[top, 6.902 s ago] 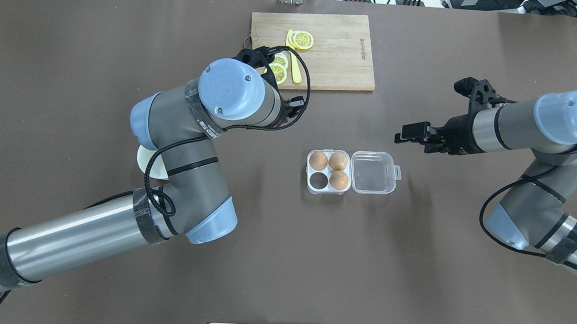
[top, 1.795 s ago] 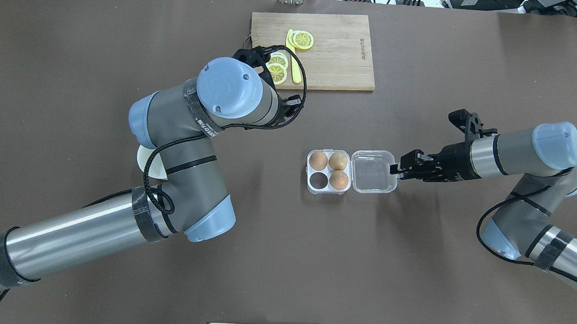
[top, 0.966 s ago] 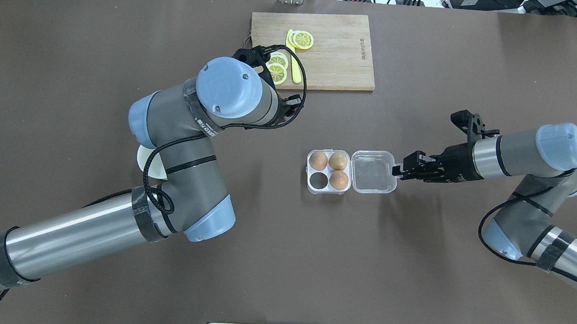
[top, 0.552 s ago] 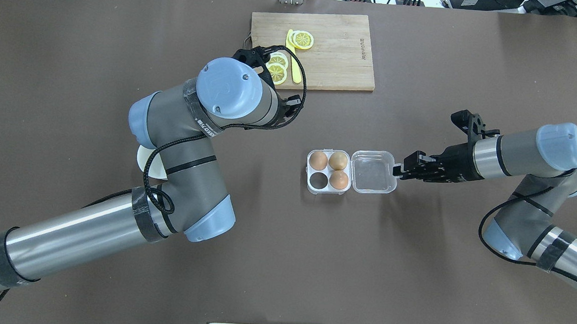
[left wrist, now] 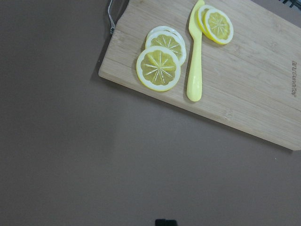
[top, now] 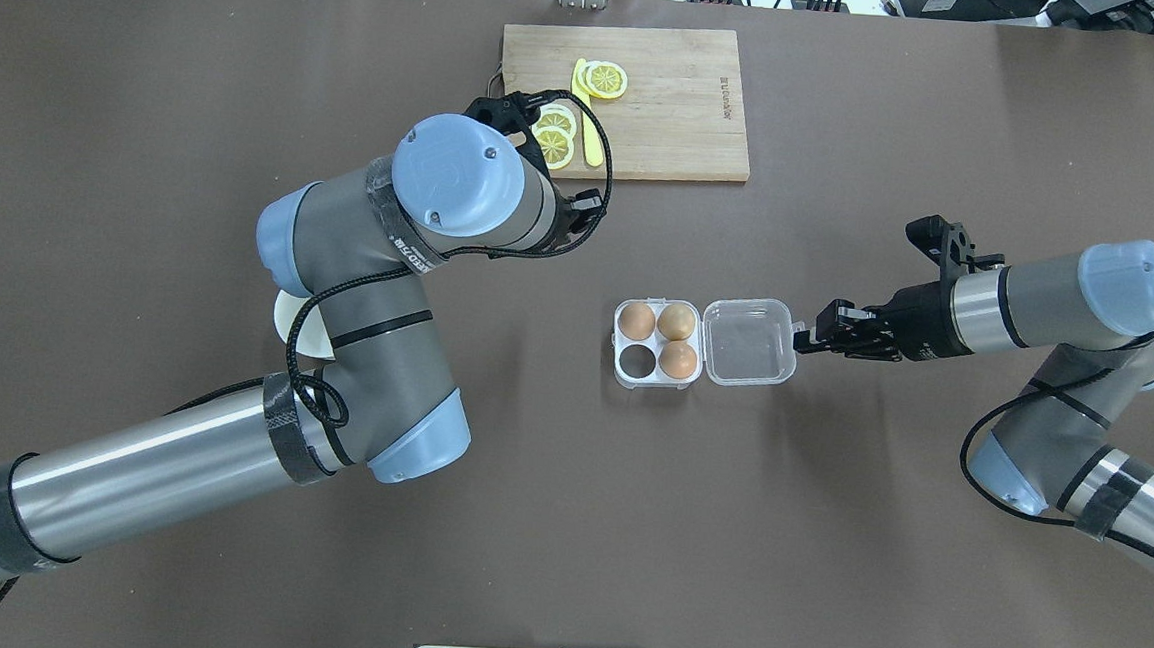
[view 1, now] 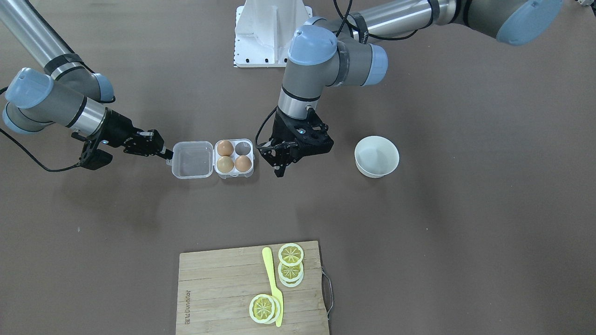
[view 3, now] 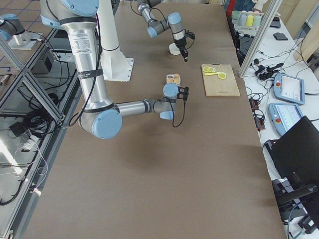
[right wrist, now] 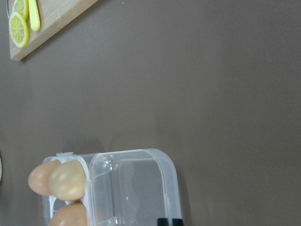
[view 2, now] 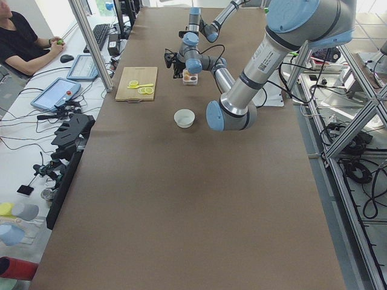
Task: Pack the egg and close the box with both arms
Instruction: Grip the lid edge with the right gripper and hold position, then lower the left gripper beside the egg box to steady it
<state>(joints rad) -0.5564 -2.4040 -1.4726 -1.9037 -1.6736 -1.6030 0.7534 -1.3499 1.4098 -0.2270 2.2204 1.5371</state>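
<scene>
The clear box (top: 620, 375) lies open at mid-table, its lid (top: 748, 342) flat to the right. The pinkish-orange egg (top: 636, 321) sits in the far-left cell, beside a paler egg (top: 676, 321) and an orange-brown egg (top: 677, 359). The near-left cell (top: 640, 362) is empty. My right gripper (top: 802, 340) is low at the lid's outer edge, closing on its latch tab; its pads (right wrist: 163, 221) show in the right wrist view. My left gripper (view 1: 279, 171) hangs shut and empty just left of the box, hidden under its wrist in the overhead view.
A wooden cutting board (top: 680, 120) with lemon slices (top: 556, 140) and a yellow knife (top: 593, 145) lies at the far centre. An empty white bowl (view 1: 376, 156) stands left of the box, mostly under my left arm in the overhead view.
My right gripper came down and in from the right to the lid's latch tab, then edged slightly right and is closing on it. My left arm barely moved.
</scene>
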